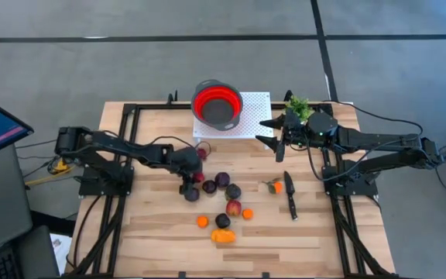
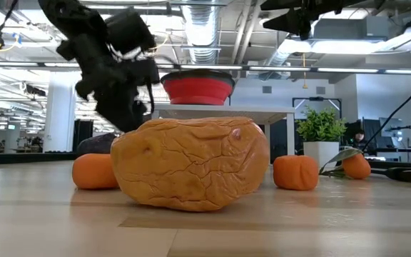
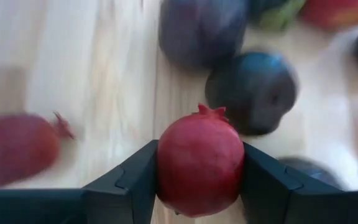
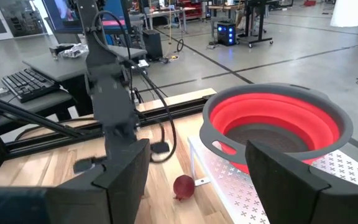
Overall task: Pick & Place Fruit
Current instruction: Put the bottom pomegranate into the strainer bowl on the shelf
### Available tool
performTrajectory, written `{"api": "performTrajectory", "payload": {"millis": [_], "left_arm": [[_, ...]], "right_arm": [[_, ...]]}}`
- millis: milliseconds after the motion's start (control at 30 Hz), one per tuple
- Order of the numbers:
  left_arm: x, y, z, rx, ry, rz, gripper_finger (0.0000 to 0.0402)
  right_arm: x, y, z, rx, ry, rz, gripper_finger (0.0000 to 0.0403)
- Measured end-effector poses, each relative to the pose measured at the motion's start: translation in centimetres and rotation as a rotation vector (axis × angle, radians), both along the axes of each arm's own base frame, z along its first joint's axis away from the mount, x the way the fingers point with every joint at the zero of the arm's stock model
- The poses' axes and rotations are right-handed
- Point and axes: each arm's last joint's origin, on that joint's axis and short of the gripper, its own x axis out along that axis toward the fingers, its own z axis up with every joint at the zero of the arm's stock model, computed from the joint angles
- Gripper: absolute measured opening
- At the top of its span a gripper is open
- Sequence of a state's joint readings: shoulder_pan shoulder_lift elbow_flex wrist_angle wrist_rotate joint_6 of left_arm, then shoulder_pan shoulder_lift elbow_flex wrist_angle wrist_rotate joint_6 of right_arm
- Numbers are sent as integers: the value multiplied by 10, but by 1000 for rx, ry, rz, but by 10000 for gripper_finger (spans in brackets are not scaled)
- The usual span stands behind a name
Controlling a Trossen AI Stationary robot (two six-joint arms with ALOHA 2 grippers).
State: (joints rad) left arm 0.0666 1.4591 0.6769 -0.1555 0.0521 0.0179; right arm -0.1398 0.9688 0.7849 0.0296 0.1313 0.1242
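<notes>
The fruit lies in a loose cluster mid-table: dark purple plums (image 1: 222, 180), a red-yellow ball (image 1: 234, 208), small oranges (image 1: 202, 222) and a larger orange piece (image 1: 223, 235). My left gripper (image 1: 190, 180) is at the cluster's left edge, shut on a red pomegranate-like fruit (image 3: 199, 162). A second red fruit (image 1: 202, 153) rests on the wood beside the white tray. My right gripper (image 1: 273, 133) hangs open in the air right of the red bowl (image 1: 217, 103), holding nothing. My left gripper pinches the red fruit by its two sides (image 3: 166, 168), one finger (image 3: 135, 180) on each flank, its small crown pointing away from the wrist. The fingers come slanting down from the table's left. Whether the fruit is lifted off the wood cannot be told.
A red-and-grey collapsible bowl (image 4: 278, 124) stands on a white perforated tray (image 1: 250, 116) at the far edge. A black-handled knife (image 1: 290, 195) and an orange piece (image 1: 275, 186) lie toward the right. A small green plant (image 1: 298, 105) stands by the right gripper. Bare wood shows along the near edge.
</notes>
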Motion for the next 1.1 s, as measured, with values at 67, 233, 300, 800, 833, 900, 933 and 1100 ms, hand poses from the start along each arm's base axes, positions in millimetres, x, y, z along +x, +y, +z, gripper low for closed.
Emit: {"api": "performTrajectory", "payload": {"millis": [67, 233, 300, 800, 833, 900, 933, 1100], "left_arm": [[-3, 0, 12, 3, -48, 0, 178], [-13, 5, 52, -11, -253, 60, 181], [-18, 9, 70, -24, -368, 99, 181], [-52, 51, 171, 159, -1082, 303, 180], [-52, 55, 173, 173, -1085, 326, 180], [-50, 64, 176, 192, -1082, 358, 180], [-48, 68, 176, 200, -1077, 372, 181], [-37, 90, 180, 235, -1052, 434, 181]], "right_arm": [[0, 0, 0, 0, 0, 0, 260], [0, 0, 0, 0, 0, 0, 260], [0, 0, 0, -1, -4, 0, 260], [0, -2, 1, -2, -12, -9, 260], [0, -2, 1, -2, -12, -11, 260], [0, -3, 1, -2, -12, -15, 260], [0, -3, 1, -2, -12, -15, 260], [0, -3, 1, -2, -11, -16, 260]]}}
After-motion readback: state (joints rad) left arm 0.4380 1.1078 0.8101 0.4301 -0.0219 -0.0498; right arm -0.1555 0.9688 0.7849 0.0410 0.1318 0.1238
